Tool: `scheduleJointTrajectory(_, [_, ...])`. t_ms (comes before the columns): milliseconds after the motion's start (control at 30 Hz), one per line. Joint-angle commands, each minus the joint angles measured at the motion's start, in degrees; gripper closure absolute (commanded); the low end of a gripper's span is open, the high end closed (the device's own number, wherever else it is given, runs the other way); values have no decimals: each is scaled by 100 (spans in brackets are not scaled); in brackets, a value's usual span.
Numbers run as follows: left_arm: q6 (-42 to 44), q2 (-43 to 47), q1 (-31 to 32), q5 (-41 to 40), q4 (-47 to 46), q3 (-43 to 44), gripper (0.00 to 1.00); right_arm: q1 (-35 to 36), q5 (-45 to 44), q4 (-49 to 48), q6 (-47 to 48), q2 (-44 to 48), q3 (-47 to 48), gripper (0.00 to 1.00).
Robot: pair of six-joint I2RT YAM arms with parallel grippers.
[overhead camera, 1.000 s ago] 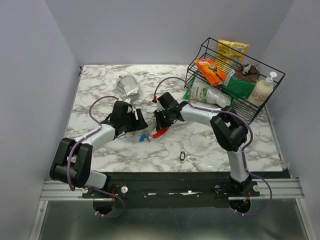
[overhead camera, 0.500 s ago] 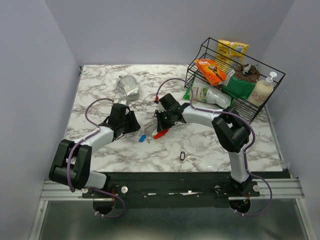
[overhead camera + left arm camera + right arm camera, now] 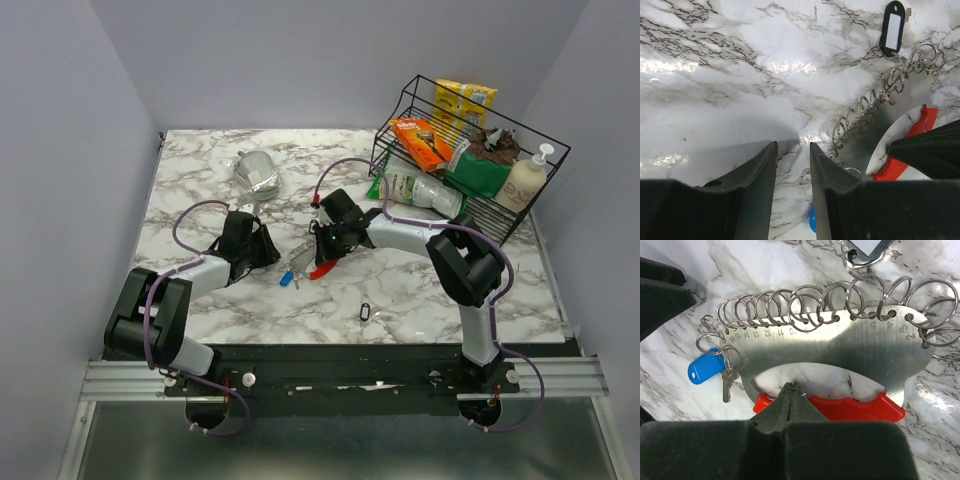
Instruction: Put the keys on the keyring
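Note:
The keyring (image 3: 855,345) is a silver plate edged with several wire rings, with a curved red plastic tag (image 3: 850,407) and a small blue tag (image 3: 705,369) beside a tiny silver key. It lies flat on the marble (image 3: 310,262). My right gripper (image 3: 794,387) is shut, its tips pressing on the red tag's upper edge. One black key (image 3: 891,29) with a white centre lies at the far end of the rings. The other black key (image 3: 366,312) lies alone nearer the front. My left gripper (image 3: 790,150) is slightly open and empty, just left of the rings (image 3: 865,107).
A black wire basket (image 3: 545,190) of groceries stands at the back right. A crumpled silver pouch (image 3: 257,172) lies behind the left arm. A plastic bottle (image 3: 415,190) lies against the basket's front.
My left gripper has come down a little and partly closed, beside the keyring. My right gripper stays pressed on the red tag, and the keyring has shifted only slightly.

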State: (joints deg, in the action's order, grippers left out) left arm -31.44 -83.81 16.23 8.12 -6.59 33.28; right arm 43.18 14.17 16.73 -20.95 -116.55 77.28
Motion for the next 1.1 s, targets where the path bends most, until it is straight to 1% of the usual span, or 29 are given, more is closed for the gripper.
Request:
scheduleJointTrajectory(0, [42, 31, -14, 128, -167, -129, 59, -2, -240, 331, 47, 203, -213, 99])
scheduleJointTrajectory(233, [59, 488, -14, 216, -396, -366, 59, -2, -231, 67, 144, 888, -397, 98])
scheduleJointTrajectory(367, [50, 743, -15, 435, -501, -471, 59, -2, 6, -161, 258, 1257, -476, 97])
scheduleJointTrajectory(533, [-46, 972, -14, 568, -431, -533, 59, 6, 279, -188, 372, 1267, -389, 96])
scheduleJointTrajectory(633, [-134, 1016, -23, 664, -343, -533, 59, 50, 156, -153, 434, 1223, -345, 94])
scheduleJointTrajectory(733, [-257, 1042, -23, 603, -194, -498, 57, 155, -46, 58, 539, 1126, -161, 89])
scheduleJointTrajectory(767, [-292, 1060, -23, 577, -176, -489, 57, 269, -255, 163, 600, 1117, -108, 79])
scheduleJointTrajectory(833, [-398, 1130, -23, 489, -19, -436, 55, 401, -511, 242, 645, 1065, -20, 71])
scheduleJointTrajectory(867, [-424, 1226, -23, 445, 69, -358, 54, 515, -669, 312, 671, 1021, 120, 65])
scheduleJointTrajectory(900, [-450, 1314, -32, 393, 148, -322, 53, 568, -731, 357, 671, 977, 199, 62])
scheduleJointTrajectory(1000, [-608, 1718, -32, 59, 526, -173, 46, 779, -977, 576, 680, 687, 611, 55])
scheduleJointTrajectory(1033, [-644, 1841, -41, -90, 806, -129, 39, 823, -1039, 629, 680, 608, 700, 54])
scheduleJointTrajectory(1067, [-661, 2094, -41, -387, 974, 2, 37, 911, -1135, 699, 671, 442, 779, 52])
